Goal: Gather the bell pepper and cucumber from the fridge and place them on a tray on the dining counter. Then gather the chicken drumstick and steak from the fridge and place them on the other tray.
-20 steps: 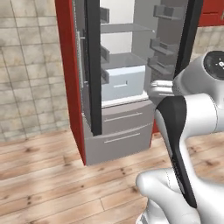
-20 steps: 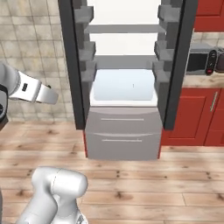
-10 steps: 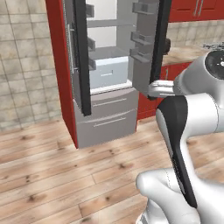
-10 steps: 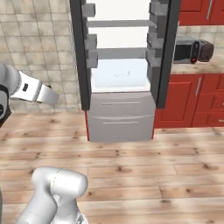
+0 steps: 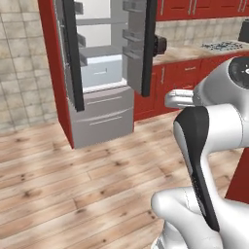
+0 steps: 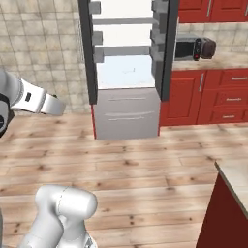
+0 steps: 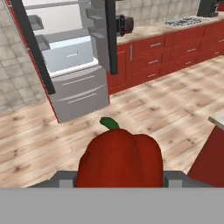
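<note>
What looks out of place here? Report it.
The fridge stands with both doors wide open while the robot sits back from it on the wood floor. The bell pepper is clamped in the hand. Nothing is spilled or damaged.

I see glossy red bell pepper (image 7: pixel 120 159) w/ green stem; fridge (image 6: pixel 127 72) grey outside, white inside, silver handles; floor (image 5: pixel 73 180) light wood planks; base cabinets (image 6: pixel 213 97) red w/ beige top; wall (image 6: pixel 41 48) beige-grey tiles; toaster (image 6: pixel 193 48) dark w/ red knobs
</note>
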### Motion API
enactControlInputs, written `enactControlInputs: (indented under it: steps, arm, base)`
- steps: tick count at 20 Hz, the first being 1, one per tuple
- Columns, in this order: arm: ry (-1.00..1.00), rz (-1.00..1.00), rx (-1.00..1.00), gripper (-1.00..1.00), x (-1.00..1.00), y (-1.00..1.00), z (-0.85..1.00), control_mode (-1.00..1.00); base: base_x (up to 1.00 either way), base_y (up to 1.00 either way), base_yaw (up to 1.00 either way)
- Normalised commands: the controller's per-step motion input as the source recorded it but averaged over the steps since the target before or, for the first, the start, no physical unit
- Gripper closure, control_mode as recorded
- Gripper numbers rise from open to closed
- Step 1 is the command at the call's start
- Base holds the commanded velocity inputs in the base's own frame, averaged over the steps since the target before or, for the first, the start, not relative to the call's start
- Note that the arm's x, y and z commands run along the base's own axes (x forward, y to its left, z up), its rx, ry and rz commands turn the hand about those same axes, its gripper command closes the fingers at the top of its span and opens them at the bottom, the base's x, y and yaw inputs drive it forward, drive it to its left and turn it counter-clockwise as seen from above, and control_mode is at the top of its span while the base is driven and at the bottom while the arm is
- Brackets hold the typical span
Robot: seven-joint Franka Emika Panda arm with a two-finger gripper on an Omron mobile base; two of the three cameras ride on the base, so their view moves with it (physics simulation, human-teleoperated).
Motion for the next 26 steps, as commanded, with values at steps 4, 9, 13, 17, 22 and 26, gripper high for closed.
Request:
enactControlInputs:
  steps: [4, 9, 13, 17, 22, 26]
  arm:
    - [0.0, 0.0, 0.0, 1.0, 0.0, 0.0, 0.0, 1.0]
    - [0.0, 0.0, 0.0, 1.0, 0.0, 0.0, 0.0, 1.0]
    - [0.0, 0.0, 0.0, 1.0, 0.0, 0.0, 0.0, 1.0]
    - [0.0, 0.0, 0.0, 1.0, 0.0, 0.0, 0.0, 1.0]
    - [0.0, 0.0, 0.0, 1.0, 0.0, 0.0, 0.0, 1.0]
    - [0.0, 0.0, 0.0, 1.0, 0.0, 0.0, 0.0, 1.0]
  base:
    - [-1.0, -0.13, -0.15]
    - [-1.0, -0.47, -0.11]
    - [-1.0, -0.72, -0.06]
    - [-1.0, -0.94, -0.01]
    - [-0.98, -0.99, 0.0]
    - [-0.9, -1.0, 0.0]
